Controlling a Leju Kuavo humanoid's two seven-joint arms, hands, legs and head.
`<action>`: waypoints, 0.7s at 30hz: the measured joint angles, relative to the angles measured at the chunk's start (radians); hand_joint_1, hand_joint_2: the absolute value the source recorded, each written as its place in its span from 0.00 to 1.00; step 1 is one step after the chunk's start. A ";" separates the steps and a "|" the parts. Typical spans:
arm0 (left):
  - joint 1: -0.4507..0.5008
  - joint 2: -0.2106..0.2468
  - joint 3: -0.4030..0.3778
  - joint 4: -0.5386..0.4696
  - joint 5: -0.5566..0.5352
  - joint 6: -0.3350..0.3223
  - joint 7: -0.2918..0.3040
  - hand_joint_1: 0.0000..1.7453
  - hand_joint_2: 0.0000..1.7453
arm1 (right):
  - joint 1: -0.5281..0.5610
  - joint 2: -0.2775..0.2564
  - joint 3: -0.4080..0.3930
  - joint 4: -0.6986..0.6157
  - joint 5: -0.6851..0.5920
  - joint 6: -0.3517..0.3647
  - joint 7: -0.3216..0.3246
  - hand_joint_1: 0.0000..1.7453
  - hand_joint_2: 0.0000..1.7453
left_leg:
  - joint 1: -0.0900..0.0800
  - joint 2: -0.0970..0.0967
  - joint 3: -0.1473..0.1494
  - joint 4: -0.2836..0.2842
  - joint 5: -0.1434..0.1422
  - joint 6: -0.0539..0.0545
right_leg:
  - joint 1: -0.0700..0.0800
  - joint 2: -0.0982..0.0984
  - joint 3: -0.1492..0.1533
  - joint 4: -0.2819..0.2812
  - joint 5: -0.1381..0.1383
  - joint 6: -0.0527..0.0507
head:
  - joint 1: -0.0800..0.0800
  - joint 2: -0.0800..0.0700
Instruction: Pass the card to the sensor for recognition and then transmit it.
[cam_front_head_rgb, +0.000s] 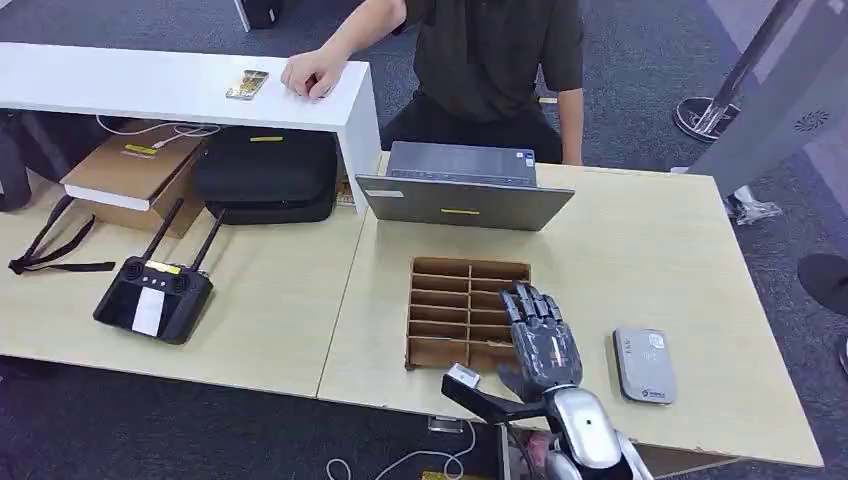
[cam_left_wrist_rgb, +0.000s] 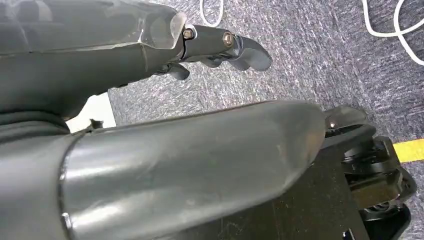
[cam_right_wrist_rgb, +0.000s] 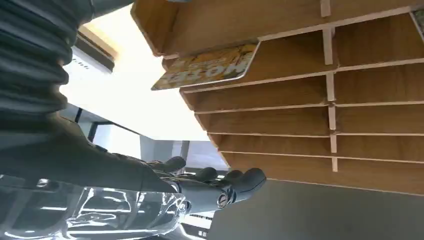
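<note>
Your right hand (cam_front_head_rgb: 540, 340) reaches in over the table's (cam_front_head_rgb: 640, 250) near edge, above the right column of the wooden divider box (cam_front_head_rgb: 445, 310), fingers (cam_right_wrist_rgb: 235, 182) spread and holding nothing. The card (cam_right_wrist_rgb: 207, 67) leans in a box slot close to that hand. The grey sensor (cam_front_head_rgb: 643, 364) lies right of the box, apart. Your left hand (cam_left_wrist_rgb: 220, 47) hangs over carpet, fingers loosely apart.

Laptop (cam_front_head_rgb: 464, 187) behind divided box; remote controller (cam_front_head_rgb: 153, 291), black bag (cam_front_head_rgb: 267, 175), cardboard box (cam_front_head_rgb: 133, 172) left.
</note>
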 joint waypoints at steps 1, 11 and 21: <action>0.000 0.000 0.000 0.000 0.000 0.000 0.000 0.00 0.00 | -0.005 0.001 0.002 0.007 -0.003 0.000 -0.002 0.00 1.00 | 0.000 0.000 0.000 0.000 0.000 0.000 | 0.000 0.000 0.000 0.000 0.000 0.000 | 0.000 0.000; 0.000 0.000 -0.002 0.000 0.014 0.000 0.004 0.00 0.00 | -0.016 0.003 0.008 0.026 -0.008 0.034 0.010 0.00 1.00 | 0.000 0.000 0.000 0.000 0.000 0.000 | 0.000 0.000 0.000 0.000 0.000 0.000 | 0.000 0.000; 0.003 0.004 -0.001 0.000 0.023 0.001 0.013 0.00 0.00 | 0.007 -0.016 0.008 0.015 -0.008 0.051 0.032 0.00 1.00 | 0.000 0.000 0.000 0.000 0.000 0.000 | 0.000 0.000 0.000 0.000 0.000 0.000 | 0.000 0.000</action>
